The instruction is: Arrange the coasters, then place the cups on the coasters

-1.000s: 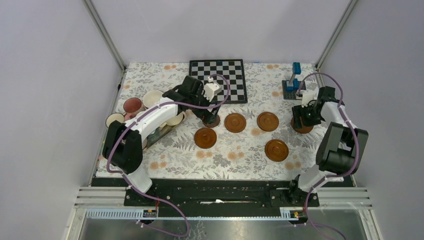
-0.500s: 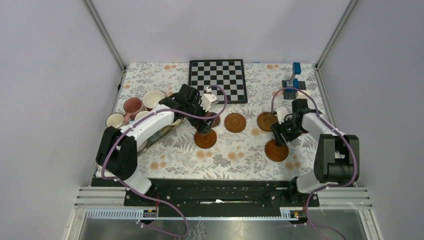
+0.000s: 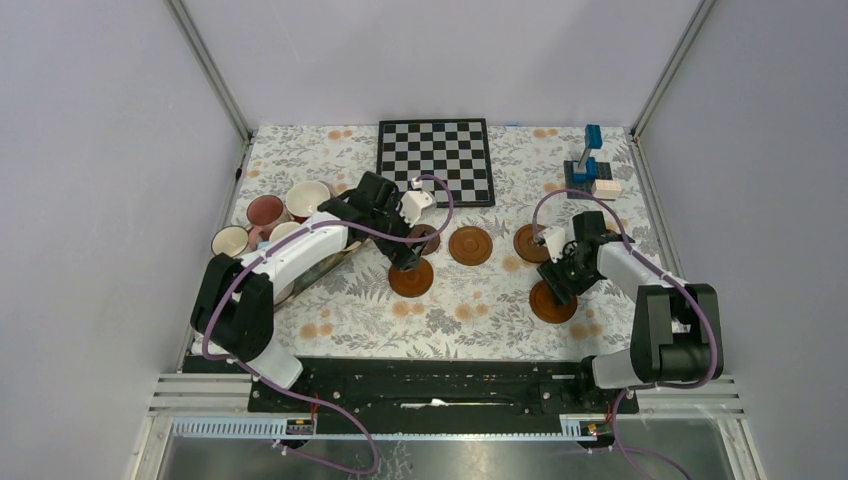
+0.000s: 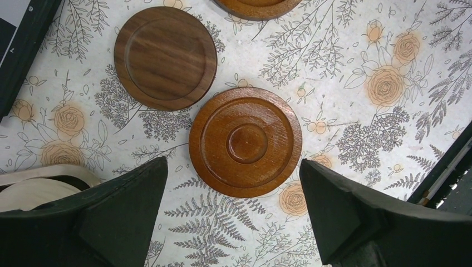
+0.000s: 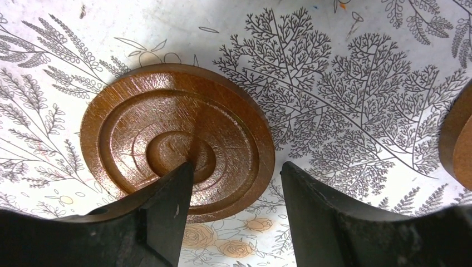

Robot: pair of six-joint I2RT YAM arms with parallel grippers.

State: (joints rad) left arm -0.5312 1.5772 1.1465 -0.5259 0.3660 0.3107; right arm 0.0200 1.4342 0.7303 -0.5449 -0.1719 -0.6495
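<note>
Several round reddish-brown coasters lie across the floral table. My left gripper [image 3: 405, 258] hangs open just behind the near-left coaster [image 3: 411, 279]. In the left wrist view that coaster [image 4: 245, 142] lies ahead of the wide-apart fingers, with a darker coaster [image 4: 165, 57] beyond it. My right gripper [image 3: 553, 276] is open over the front-right coaster [image 3: 553, 303]. In the right wrist view its left finger [image 5: 167, 211] covers part of this coaster [image 5: 139, 133] and its right finger stands past the rim. Neither gripper holds anything. The cups [image 3: 265, 212] cluster at the far left.
A chessboard [image 3: 435, 160] lies at the back centre. A blue block stack [image 3: 585, 165] with a white block stands at the back right. A metal tray [image 3: 322, 268] lies under my left arm beside the cups. Grey walls close in both sides.
My right gripper moved from the far-right coaster leftward and nearer, to the front-right coaster. My left gripper shifted from the dark coaster toward the near-left one. No coaster was lifted.
</note>
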